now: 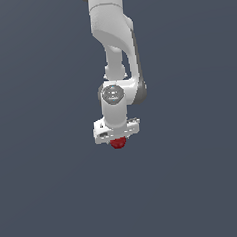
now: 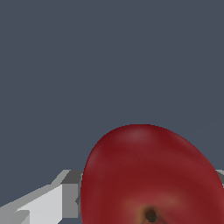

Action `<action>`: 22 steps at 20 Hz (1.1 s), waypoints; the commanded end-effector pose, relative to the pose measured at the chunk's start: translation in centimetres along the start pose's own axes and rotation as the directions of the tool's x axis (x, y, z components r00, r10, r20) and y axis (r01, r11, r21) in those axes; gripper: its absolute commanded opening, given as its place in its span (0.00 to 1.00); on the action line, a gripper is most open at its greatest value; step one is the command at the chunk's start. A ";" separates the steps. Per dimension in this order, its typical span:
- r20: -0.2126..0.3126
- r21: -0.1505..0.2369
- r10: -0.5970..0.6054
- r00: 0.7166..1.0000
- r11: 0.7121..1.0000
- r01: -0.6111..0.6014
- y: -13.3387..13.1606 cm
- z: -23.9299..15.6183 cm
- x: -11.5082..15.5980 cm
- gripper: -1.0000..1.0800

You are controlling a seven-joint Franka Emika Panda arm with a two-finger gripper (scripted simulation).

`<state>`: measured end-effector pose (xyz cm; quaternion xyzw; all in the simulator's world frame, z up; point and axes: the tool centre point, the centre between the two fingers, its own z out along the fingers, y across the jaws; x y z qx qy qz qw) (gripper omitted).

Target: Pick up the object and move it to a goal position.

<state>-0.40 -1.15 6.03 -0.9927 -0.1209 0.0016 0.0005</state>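
Note:
The object is a small dark red round fruit-like ball (image 1: 117,143), seen just under the white gripper (image 1: 117,139) in the exterior view. It is much narrower than the gripper's body. In the wrist view the red object (image 2: 148,175) fills much of the frame, smooth and glossy with a small dark stem pit. It sits between the fingers; one grey-white finger (image 2: 57,197) shows beside it and touches its side. The gripper is shut on the object and holds it above the flat grey ground. The fingertips are mostly hidden by the object.
The white arm (image 1: 116,50) comes down from the top of the exterior view. Plain grey ground (image 1: 45,195) lies all around with nothing else on it in view.

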 end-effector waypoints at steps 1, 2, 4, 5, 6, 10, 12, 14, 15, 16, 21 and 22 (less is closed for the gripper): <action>-0.003 -0.001 0.001 1.000 1.000 -0.001 2.1 -0.7 -1.4 0.00; -0.003 -0.001 0.001 1.000 1.000 -0.001 3.0 -1.0 -2.1 0.00; -0.003 -0.001 0.001 1.000 1.000 -0.001 4.9 -1.6 -3.4 0.00; -0.003 -0.001 0.001 1.000 1.000 -0.001 5.8 -1.8 -4.1 0.00; -0.003 -0.001 0.001 1.000 1.000 -0.001 6.7 -2.1 -4.7 0.00; -0.003 -0.001 0.001 1.000 1.000 -0.001 9.8 -3.0 -6.9 0.00; -0.003 -0.001 0.001 1.000 1.000 -0.001 11.1 -3.4 -7.7 0.00; -0.003 -0.001 0.001 1.000 1.000 -0.001 12.1 -3.7 -8.4 0.00; -0.003 -0.001 0.001 1.000 1.000 -0.001 12.6 -3.8 -8.7 0.00; -0.003 -0.001 0.001 1.000 1.000 -0.001 12.9 -3.9 -8.9 0.00; -0.003 -0.001 0.001 1.000 1.000 -0.001 14.0 -4.2 -9.4 0.00; -0.003 -0.001 0.001 1.000 1.000 -0.001 14.0 -4.2 -9.5 0.00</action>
